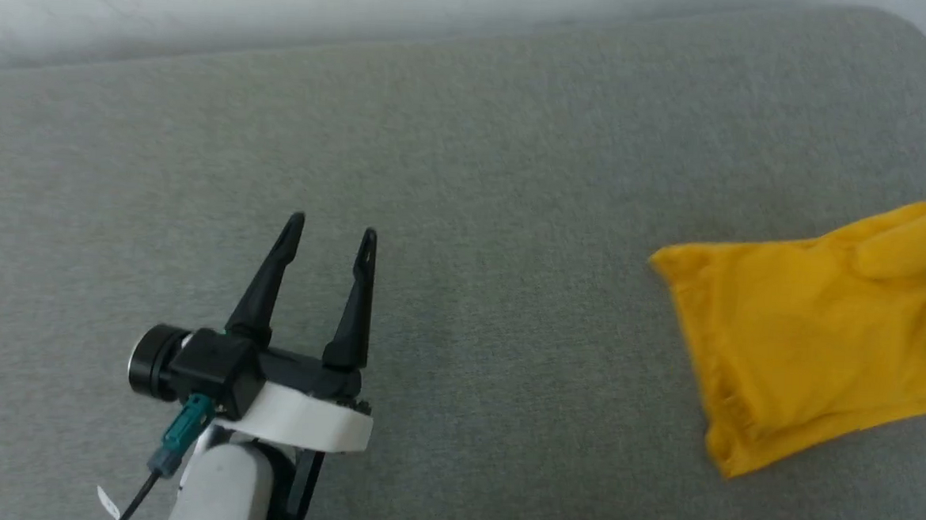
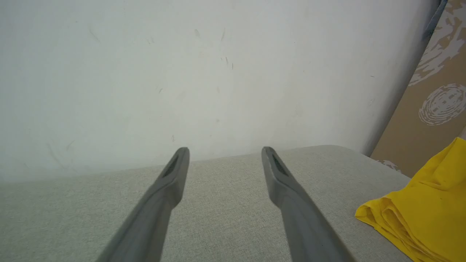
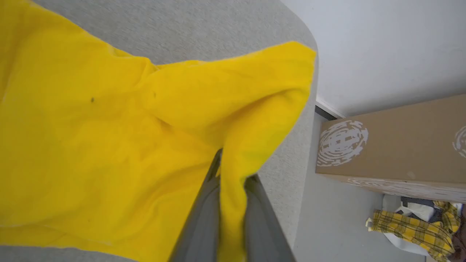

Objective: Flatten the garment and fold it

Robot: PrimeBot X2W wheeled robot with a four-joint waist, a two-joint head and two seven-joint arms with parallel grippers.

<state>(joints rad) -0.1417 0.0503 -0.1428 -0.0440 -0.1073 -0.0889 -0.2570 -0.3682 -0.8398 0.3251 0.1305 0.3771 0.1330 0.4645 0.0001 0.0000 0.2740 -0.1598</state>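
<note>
Mustard-yellow cotton T-shirt point(image 1: 807, 341) folded in layers at right end of grey fabric tabletop point(image 1: 470, 133), one edge lifted. Right tool point(image 3: 235, 171) pinching a fold, left tool point(image 1: 333, 233) spread, empty. Flattening + folding both look done imo.

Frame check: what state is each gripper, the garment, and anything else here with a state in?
Left gripper: open, empty, apart from the garment.
Right gripper: shut on a raised fold of the garment.
Garment: folded in layers into a rough rectangle, plain yellow showing, lying at the right of the grey padded surface.
Checked cloth: crumpled on the floor beside the cardboard box.
</note>
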